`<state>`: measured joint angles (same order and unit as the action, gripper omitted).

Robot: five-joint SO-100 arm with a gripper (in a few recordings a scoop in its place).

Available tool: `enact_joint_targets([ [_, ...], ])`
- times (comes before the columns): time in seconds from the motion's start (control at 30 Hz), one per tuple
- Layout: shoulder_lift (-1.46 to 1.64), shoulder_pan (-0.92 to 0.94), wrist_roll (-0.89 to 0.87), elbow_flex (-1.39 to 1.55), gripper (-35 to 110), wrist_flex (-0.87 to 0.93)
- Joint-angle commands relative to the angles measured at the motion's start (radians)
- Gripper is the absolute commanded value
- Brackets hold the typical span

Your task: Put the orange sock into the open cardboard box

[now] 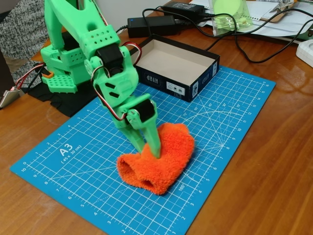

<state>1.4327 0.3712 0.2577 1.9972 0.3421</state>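
Now gripper fingers pinch orange sock mid-bundle on blue mat, ready for lift; open cardboard box waits at 1 o'clock.

"A3" and "(45 x 30 cm)" are printed in white on the blue mat; box labels cannot be read.

Hobby desk or workshop, wooden table, blue cutting mat, power adapters, tangled cables, papers
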Motion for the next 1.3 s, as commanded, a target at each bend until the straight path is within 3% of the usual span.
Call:
enact_joint_targets([
  [0.0,0.072,0.012,-0.006,-0.032,0,0.041],
  [0.23,0.440,-0.138,-0.124,-0.146,0,0.285],
  [0.43,0.769,-0.523,-0.187,-0.293,0,0.580],
  [0.6,0.884,-0.913,-0.101,-0.167,0,0.696],
  [0.8,0.862,-1.121,0.164,-0.023,0,0.845],
  [1.1,0.733,-1.072,0.416,0.005,0,0.867],
  [1.2,0.703,-1.026,0.416,-0.005,0,0.848],
  [1.27,0.693,-1.006,0.430,-0.015,8,0.854],
])
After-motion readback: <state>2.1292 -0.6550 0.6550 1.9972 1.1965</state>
